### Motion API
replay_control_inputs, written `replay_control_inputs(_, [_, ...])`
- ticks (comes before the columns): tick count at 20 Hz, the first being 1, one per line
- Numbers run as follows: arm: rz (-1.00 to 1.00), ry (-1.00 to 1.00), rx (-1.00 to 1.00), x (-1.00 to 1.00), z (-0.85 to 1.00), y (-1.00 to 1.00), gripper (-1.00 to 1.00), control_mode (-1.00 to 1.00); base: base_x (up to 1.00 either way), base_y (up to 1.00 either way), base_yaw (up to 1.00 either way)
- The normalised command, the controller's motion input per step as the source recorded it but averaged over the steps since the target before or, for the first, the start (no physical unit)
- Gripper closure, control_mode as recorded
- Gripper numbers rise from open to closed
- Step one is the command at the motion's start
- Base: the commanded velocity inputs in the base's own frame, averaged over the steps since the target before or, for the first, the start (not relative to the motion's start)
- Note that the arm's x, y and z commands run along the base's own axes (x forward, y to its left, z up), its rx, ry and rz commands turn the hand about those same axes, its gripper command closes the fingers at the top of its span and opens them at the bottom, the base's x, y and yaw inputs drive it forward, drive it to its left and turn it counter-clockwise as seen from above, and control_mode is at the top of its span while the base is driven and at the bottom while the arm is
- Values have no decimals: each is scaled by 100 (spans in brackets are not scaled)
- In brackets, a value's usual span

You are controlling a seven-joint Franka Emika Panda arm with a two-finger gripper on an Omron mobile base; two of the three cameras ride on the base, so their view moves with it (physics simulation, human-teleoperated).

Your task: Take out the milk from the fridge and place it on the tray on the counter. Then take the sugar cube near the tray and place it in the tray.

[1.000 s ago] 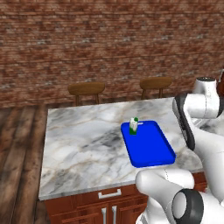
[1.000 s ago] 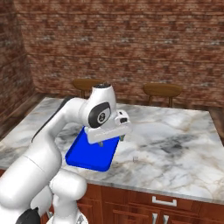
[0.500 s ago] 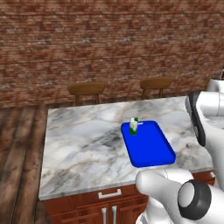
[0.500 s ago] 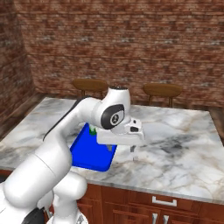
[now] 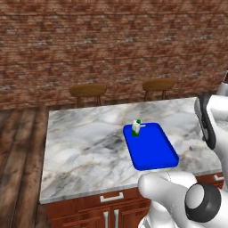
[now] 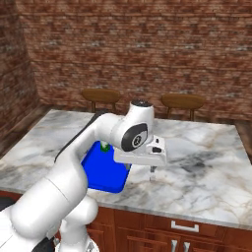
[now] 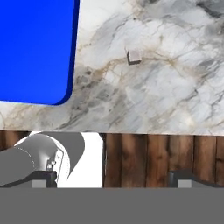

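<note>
Milk [image 5: 136, 128] upright on tray [image 5: 153, 153]; sugar cube [image 7: 134, 56] on table [image 5: 84, 147] nearby; gripper [image 6: 153, 170] open, empty.

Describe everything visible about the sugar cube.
The sugar cube is a tiny pale greyish block with a lighter top face, matte looking. It sits flat on the bare marble counter, apart from the blue tray and off its corner. Nothing touches it but the counter. The left base view shows it as a speck right of the tray.

The arm [image 6: 98, 147] reaches over the counter [image 6: 206, 167], hiding part of the blue tray [image 6: 106, 172].
</note>
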Motion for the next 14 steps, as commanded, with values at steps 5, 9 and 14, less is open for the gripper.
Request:
replay_control_inputs(5, [0, -8, -6, 12, -42, 0, -100, -100, 0, 0, 0])
replay_control_inputs(9, [0, -5, -1, 36, -26, 0, -100, -100, 0, 0, 0])
replay_control_inputs(14, [0, -4, 3, 49, -22, -1, -100, -100, 0, 0, 0])
